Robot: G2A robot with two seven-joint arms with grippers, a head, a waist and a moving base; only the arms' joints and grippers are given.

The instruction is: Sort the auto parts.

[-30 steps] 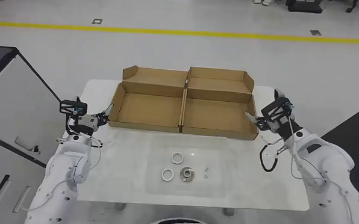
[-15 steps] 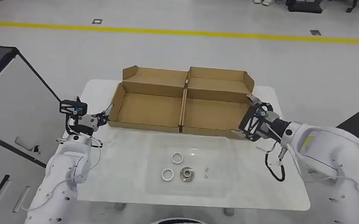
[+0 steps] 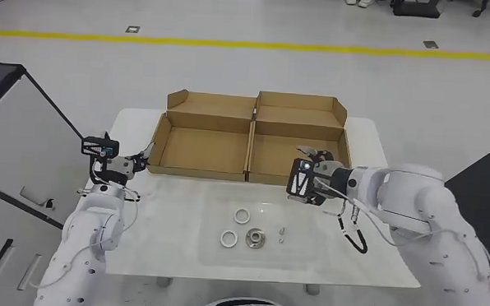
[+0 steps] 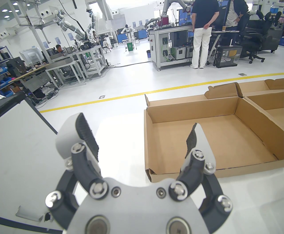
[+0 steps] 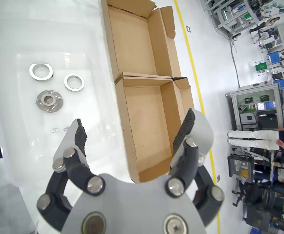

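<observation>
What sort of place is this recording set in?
Most likely a robotics lab or industrial workshop floor: a yellow floor line runs past the white table, other robot arms stand over workbenches behind, and an equipment cabinet holds wired electronics.

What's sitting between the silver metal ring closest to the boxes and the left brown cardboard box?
Nothing. Only bare white table separates that silver metal ring from the left brown cardboard box, clearest in the top view.

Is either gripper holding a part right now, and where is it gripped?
Nothing is held: the left gripper and the right gripper are both open and empty.
</observation>
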